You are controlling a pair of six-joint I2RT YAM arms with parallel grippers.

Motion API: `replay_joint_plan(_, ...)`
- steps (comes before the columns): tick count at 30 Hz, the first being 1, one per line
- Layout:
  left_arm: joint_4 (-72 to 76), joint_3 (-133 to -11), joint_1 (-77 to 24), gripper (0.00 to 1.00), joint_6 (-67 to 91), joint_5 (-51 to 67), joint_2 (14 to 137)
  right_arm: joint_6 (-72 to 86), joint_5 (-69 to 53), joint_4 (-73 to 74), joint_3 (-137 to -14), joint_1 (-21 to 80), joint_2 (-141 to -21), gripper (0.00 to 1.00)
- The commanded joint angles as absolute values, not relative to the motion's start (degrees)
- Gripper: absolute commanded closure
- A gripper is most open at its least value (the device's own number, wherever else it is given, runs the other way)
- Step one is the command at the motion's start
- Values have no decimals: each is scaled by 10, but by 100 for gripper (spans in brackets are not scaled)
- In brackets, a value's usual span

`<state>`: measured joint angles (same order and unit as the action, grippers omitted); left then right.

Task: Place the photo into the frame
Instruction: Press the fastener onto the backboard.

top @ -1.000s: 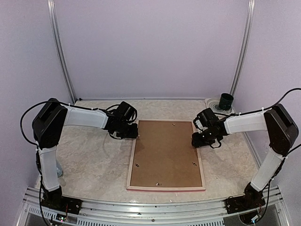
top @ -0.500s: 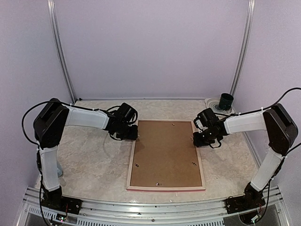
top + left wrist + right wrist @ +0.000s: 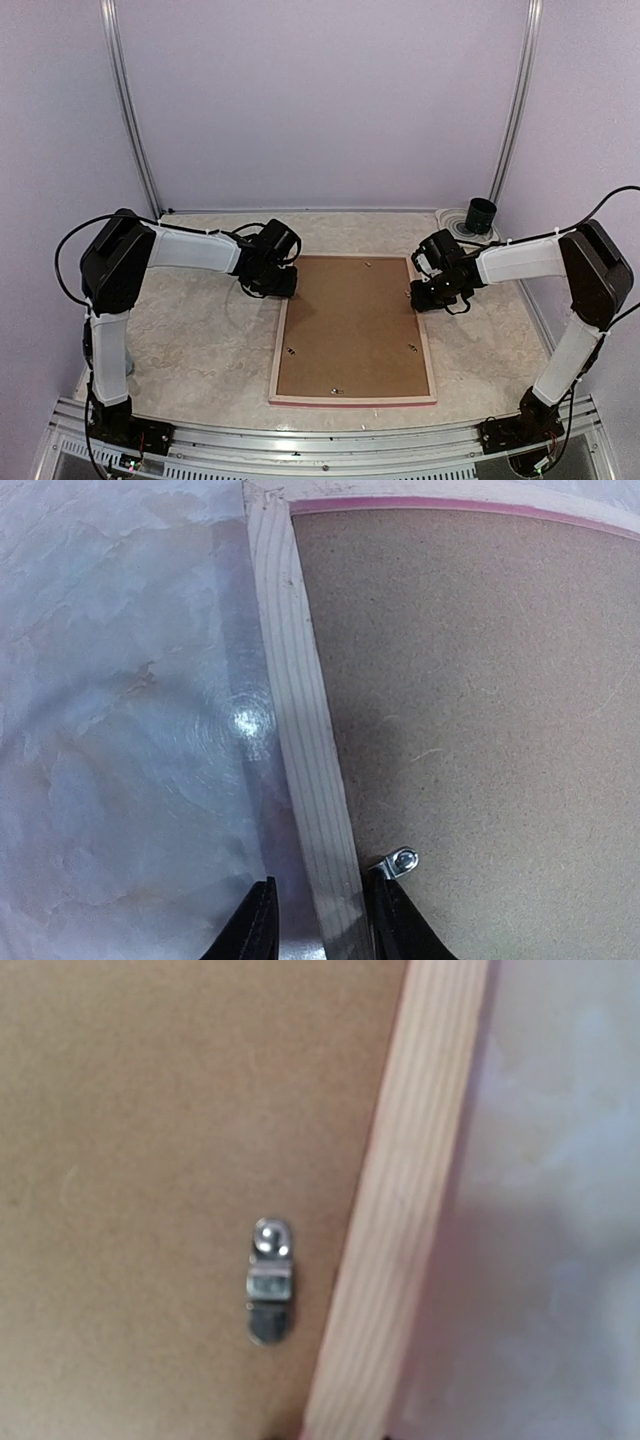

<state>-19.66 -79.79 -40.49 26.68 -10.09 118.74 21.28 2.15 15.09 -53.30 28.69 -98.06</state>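
- Plainly, the frame (image 3: 350, 401) lies face down in the middle of the counter (image 3: 190, 330), pale wood back up, one short side near the counter's near edge; a brown backing board (image 3: 352, 325) fills it.
- Only the top view shows both arms: the left end effector (image 3: 282, 285) at the frame's far left corner, the right end effector (image 3: 420, 298) on its right rail, plus a dark cup (image 3: 481, 214) at the counter's far right corner.
- The left wrist view alone shows fingers (image 3: 255, 930) straddling the left rail beside a metal clip (image 3: 400, 861); clenched or not, I cannot tell.
- The right wrist view shows a second clip (image 3: 269, 1295) on the board, too blurred to read; its fingers barely show, their state unclear.
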Motion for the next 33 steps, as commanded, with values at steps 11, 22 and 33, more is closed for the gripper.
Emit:
replay_joint_plan(11, -215, -806, -409, 66, 280, -169, 1201, 207, 9, 150, -536, 284, -995, 76)
replay_joint_plan(22, -196, -798, -408, 66, 302, -175, 1207, 203, 6, 146, -529, 284, -993, 77)
replay_joint_plan(33, -167, -782, -406, 65, 327, -152, 1201, 196, 5, 146, -527, 284, -989, 79)
